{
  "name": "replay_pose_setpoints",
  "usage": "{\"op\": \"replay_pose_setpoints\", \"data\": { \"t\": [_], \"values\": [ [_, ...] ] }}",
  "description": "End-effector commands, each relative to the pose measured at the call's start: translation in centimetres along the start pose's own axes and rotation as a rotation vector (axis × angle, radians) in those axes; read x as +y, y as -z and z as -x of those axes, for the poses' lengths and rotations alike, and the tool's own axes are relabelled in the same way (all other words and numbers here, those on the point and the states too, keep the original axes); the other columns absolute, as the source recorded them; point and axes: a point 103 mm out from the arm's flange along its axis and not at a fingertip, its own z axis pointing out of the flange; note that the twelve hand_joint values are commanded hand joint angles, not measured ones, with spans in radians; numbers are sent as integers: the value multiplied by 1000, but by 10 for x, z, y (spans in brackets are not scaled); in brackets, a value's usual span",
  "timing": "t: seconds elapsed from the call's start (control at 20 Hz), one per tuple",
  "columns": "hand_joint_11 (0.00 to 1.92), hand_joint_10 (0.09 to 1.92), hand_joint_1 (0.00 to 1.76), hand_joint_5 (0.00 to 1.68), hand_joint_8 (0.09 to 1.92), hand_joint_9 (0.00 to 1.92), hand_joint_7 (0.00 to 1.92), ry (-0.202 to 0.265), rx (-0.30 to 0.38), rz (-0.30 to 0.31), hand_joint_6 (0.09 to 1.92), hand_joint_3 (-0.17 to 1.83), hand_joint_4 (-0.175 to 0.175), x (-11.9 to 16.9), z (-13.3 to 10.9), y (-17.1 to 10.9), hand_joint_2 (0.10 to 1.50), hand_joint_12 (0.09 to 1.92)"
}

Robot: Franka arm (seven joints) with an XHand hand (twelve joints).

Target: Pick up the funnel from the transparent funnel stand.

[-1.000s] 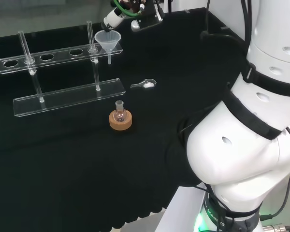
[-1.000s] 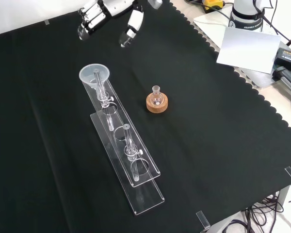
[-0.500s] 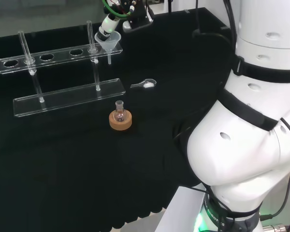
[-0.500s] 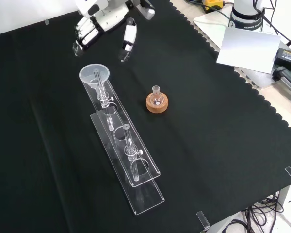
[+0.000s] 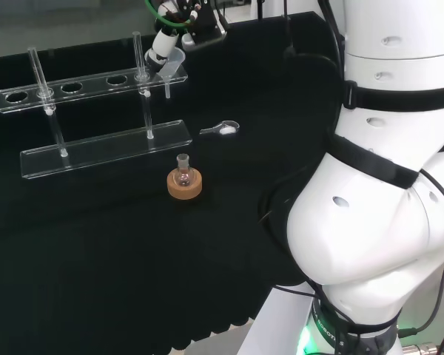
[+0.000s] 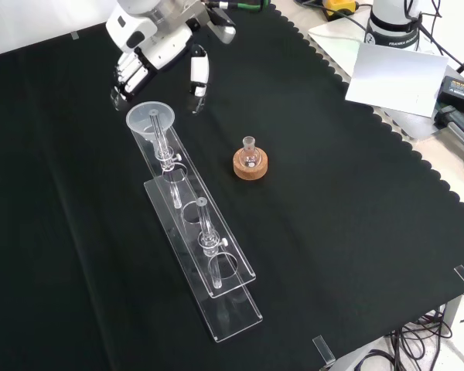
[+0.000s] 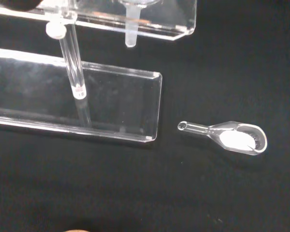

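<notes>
The transparent funnel stand runs away from the hand toward the front view's lower edge, with its end hole directly beneath the fingers, and the funnel sits upright in that hole, just below the fingertips and not yet touched. The hand hangs with fingers and thumb spread apart, holding nothing. Judged from this pose, lower the hand so fingers and thumb bracket the funnel rim, close on the cone, and lift straight up until the stem clears the hole.
</notes>
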Motion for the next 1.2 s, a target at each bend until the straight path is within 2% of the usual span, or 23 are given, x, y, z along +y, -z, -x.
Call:
{"op": "replay_pose_setpoints", "data": {
  "t": [0.05, 0.45, 0.8, 0.9, 1.2],
  "values": [
    [330, 772, 635, 132, 450, 209, 0, 16, 0, -28, 87, 203, 23, 8, -3, -5, 750, 1450],
    [379, 825, 657, 127, 449, 186, 0, 45, 3, -23, 87, 222, 27, 18, -9, -7, 722, 1446],
    [436, 901, 703, 129, 394, 151, 0, 52, -9, -38, 87, 255, 56, 24, -7, -7, 689, 1439],
    [446, 911, 731, 151, 381, 144, 0, 62, -15, -22, 87, 258, 64, 26, -9, -6, 681, 1439],
    [471, 930, 783, 210, 398, 144, 0, 62, -22, -28, 87, 272, 71, 30, -10, -7, 672, 1436]
  ]
}}
